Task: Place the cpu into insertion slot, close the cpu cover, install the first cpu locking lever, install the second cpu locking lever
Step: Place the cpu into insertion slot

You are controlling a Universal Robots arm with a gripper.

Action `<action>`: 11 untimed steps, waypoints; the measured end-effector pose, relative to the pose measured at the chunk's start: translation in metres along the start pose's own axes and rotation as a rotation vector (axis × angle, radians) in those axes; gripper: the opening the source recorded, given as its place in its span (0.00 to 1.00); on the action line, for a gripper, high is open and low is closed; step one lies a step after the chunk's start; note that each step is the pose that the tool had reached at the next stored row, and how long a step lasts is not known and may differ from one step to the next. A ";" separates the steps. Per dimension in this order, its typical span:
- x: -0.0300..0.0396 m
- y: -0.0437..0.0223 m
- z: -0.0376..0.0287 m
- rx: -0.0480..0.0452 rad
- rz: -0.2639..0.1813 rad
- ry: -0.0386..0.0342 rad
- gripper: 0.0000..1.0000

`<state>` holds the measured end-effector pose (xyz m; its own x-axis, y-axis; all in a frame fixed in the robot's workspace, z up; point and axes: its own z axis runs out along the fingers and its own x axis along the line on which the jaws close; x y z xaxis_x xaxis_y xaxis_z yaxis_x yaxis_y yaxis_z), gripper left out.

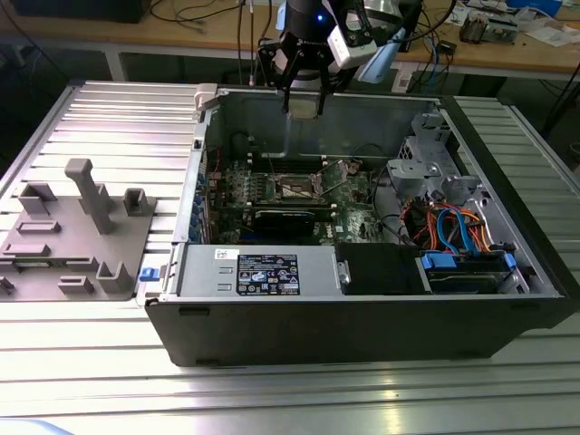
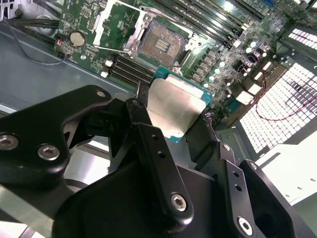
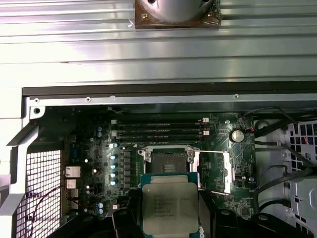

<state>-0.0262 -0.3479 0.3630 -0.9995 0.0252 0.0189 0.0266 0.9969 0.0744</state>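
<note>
I am on the first step: getting the cpu [image 3: 170, 208] into its place. My claw [image 2: 173, 119] is closed on it, pinching two of its edges, up above the open computer case [image 1: 272, 313]. The insertion slot [image 3: 167, 159] sits bare on the green board [image 3: 242, 163], well below the cpu. The cpu cover [image 3: 218, 171] is flipped open just beside the slot. I think this step needs the cpu kept flat, lined up square over the slot, and brought down gently.

There's the cpu [image 3: 170, 208], dull silver top on a green-edged base, pinched in the gripper [image 2: 173, 114] high over the board. Below it the insertion slot [image 3: 166, 159] lies bare, brownish contacts showing, and the cpu cover [image 3: 214, 171] is swung open right beside it.
</note>
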 end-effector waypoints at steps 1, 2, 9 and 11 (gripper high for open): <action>-0.0001 0.0000 0.0001 0.0042 0.000 -0.0001 0.55; -0.0001 -0.0001 0.0001 0.0047 0.000 0.0000 0.55; -0.0002 -0.0002 0.0022 0.0047 0.000 -0.0001 0.55; -0.0003 -0.0003 0.0043 0.0047 0.000 -0.0001 0.55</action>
<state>-0.0260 -0.3479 0.3587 -0.9995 0.0251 0.0188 0.0264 0.9972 0.0697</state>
